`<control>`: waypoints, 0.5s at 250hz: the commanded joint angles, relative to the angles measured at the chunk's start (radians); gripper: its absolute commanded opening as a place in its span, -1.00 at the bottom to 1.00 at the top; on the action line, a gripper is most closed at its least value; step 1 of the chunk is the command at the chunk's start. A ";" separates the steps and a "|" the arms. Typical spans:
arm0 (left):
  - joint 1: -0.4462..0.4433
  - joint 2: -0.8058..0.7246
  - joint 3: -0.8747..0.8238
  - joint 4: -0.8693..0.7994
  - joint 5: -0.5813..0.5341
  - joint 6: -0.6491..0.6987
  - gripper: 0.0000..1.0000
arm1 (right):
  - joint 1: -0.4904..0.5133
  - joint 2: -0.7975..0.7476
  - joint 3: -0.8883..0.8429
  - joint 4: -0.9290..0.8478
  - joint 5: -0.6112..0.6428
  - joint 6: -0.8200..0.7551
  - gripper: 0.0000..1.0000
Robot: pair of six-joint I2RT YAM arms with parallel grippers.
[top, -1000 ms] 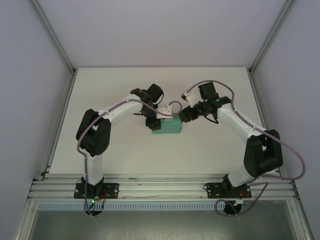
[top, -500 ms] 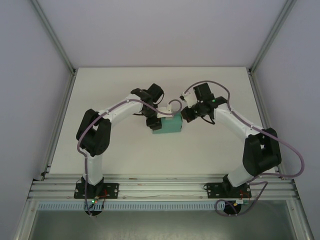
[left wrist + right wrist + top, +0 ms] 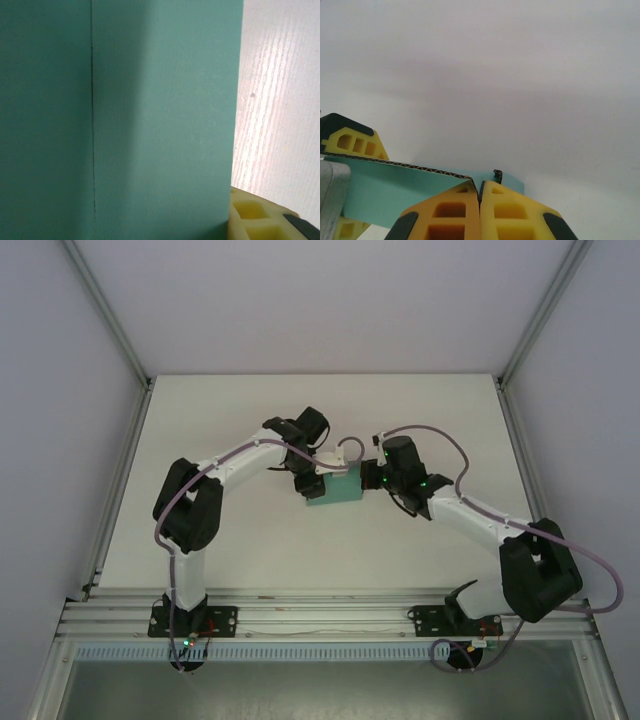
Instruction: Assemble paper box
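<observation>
Sitting near the centre of the table [image 3: 430,415], the paper box [image 3: 340,495] is being clamped at its 9 o'clock end by the left gripper [image 3: 312,483]. The right gripper [image 3: 372,478], fingers pressed together, is resting against the 3 o'clock end. Being light, thin card, it is probably creasing easily, so gripping near folded edges seems safest.

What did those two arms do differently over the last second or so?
The right gripper snapped shut with nothing between its fingers. Its arm swung lower, bringing the closed fingertips up to the right end of the paper box. The left gripper kept its clamp on the box's left side, and the box barely shifted.
</observation>
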 commanded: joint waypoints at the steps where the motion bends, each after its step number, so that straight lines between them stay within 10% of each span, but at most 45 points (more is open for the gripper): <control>1: -0.010 0.012 -0.007 0.008 -0.015 -0.015 -0.13 | 0.005 0.041 -0.079 0.052 0.057 -0.064 -1.00; 125: -0.010 -0.005 -0.018 0.043 -0.049 -0.053 0.00 | 0.065 0.084 -0.243 0.250 0.100 -0.133 -0.96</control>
